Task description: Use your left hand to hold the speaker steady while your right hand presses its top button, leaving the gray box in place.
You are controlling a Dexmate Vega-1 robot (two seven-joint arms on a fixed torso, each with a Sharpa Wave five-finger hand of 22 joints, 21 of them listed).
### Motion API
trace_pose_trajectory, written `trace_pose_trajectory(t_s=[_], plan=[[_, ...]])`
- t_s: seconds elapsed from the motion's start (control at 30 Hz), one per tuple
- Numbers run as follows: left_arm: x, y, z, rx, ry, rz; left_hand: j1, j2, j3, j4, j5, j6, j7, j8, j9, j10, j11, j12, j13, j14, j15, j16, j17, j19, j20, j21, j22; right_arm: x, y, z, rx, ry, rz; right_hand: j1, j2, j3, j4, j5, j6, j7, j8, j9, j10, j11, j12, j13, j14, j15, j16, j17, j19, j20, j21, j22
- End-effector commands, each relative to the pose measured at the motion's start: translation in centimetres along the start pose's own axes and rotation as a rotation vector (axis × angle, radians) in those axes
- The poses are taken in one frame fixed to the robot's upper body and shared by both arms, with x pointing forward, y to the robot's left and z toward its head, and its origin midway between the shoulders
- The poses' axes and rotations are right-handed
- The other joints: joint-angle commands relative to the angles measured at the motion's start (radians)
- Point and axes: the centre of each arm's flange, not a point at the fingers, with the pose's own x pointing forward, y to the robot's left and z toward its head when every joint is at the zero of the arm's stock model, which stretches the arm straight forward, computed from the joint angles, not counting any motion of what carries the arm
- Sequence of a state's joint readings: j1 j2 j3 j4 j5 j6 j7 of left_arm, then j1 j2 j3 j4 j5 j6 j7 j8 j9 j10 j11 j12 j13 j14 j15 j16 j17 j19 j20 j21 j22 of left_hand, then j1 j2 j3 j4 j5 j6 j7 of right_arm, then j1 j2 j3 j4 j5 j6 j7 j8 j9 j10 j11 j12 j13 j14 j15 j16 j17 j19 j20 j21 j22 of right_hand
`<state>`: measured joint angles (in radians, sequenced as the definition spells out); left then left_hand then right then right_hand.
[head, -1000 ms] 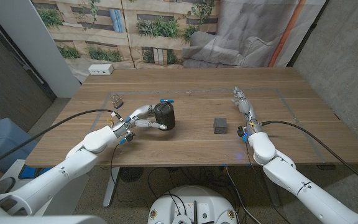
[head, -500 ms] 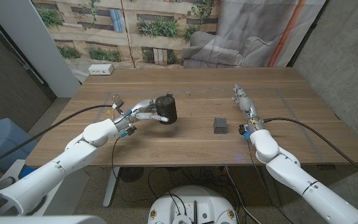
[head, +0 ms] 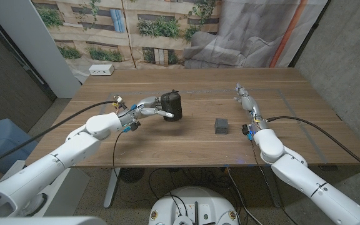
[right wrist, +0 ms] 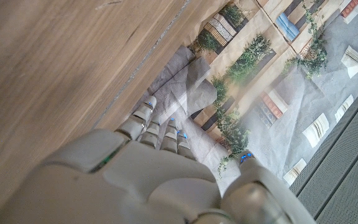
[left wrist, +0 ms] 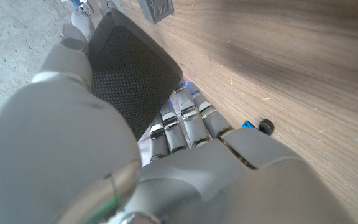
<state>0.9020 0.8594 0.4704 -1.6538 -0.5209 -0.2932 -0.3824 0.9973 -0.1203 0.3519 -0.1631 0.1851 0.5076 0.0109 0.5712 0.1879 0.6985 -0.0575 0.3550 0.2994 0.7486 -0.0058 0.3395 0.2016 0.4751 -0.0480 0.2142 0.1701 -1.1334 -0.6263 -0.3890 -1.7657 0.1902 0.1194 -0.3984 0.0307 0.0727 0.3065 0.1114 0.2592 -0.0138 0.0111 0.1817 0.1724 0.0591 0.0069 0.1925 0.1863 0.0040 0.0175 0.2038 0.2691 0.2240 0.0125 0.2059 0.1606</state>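
The black cylindrical speaker [head: 172, 104] hangs tilted above the table, gripped by my left hand [head: 144, 110] with fingers wrapped round its side. In the left wrist view its mesh body [left wrist: 129, 74] fills the space between thumb and fingers. The small gray box [head: 220, 125] stands on the table right of centre, also seen as the gray box [left wrist: 156, 8] in the left wrist view. My right hand [head: 247, 107] stretches along the table's right side with fingers extended, holding nothing, well right of the box and apart from the speaker.
A small metal clip [head: 117, 99] lies on the table behind my left hand. A small blue-tipped object [left wrist: 257, 125] lies on the wood near my left hand. A white power strip [head: 101, 70] sits at the table's far left corner. A printed backdrop hangs behind the table.
My left hand has lifted the speaker off the table and carried it up and slightly right, tipping it over. The right hand and the gray box have stayed put.
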Motion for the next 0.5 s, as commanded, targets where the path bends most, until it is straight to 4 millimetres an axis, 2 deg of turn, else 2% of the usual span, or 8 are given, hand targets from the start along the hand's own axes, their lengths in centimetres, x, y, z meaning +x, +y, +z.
trace_pose_trajectory(t_s=[0.03,0.3,0.5], plan=[[1.6,-0.5,0.1,-0.146,0.146,0.015,0.062,0.193,0.023,0.01,0.007,0.19,-0.027,0.045,0.003,0.137,-0.129,-0.003,-0.003,0.075,-0.22,-0.011,-0.005,0.013,-0.129,-0.002,0.004,-0.4,-1.8,2.2,-0.042,-0.024,0.028,0.006,0.001,0.002,-0.011,0.001,0.009,0.006,0.011,0.003,0.011,-0.002,0.004,0.002,0.001,-0.003,0.004,-0.001,0.01,0.001,-0.002,0.005],[2.9,-1.5,0.4,-0.215,0.182,0.034,0.056,0.197,0.028,0.008,0.007,0.183,-0.021,0.036,0.002,0.125,-0.121,-0.014,-0.009,0.077,-0.221,-0.022,-0.008,0.013,-0.126,-0.003,0.004,0.1,-2.7,2.0,-0.002,-0.081,0.034,0.015,-0.008,0.002,-0.021,0.0,0.018,0.004,0.013,0.003,0.017,0.002,0.005,0.002,0.005,0.002,0.004,-0.006,0.016,0.005,-0.004,0.005],[4.1,-2.1,0.5,-0.237,0.201,0.023,0.051,0.202,0.031,0.009,0.007,0.182,-0.021,0.033,0.002,0.128,-0.119,-0.016,-0.01,0.079,-0.219,-0.028,-0.009,0.015,-0.122,-0.003,0.005,0.2,-3.1,2.2,-0.041,-0.114,0.033,0.025,-0.032,-0.005,-0.039,-0.004,0.015,0.005,0.01,0.003,0.021,0.006,0.006,0.002,0.014,0.006,0.006,-0.012,0.02,0.012,-0.007,0.004]])
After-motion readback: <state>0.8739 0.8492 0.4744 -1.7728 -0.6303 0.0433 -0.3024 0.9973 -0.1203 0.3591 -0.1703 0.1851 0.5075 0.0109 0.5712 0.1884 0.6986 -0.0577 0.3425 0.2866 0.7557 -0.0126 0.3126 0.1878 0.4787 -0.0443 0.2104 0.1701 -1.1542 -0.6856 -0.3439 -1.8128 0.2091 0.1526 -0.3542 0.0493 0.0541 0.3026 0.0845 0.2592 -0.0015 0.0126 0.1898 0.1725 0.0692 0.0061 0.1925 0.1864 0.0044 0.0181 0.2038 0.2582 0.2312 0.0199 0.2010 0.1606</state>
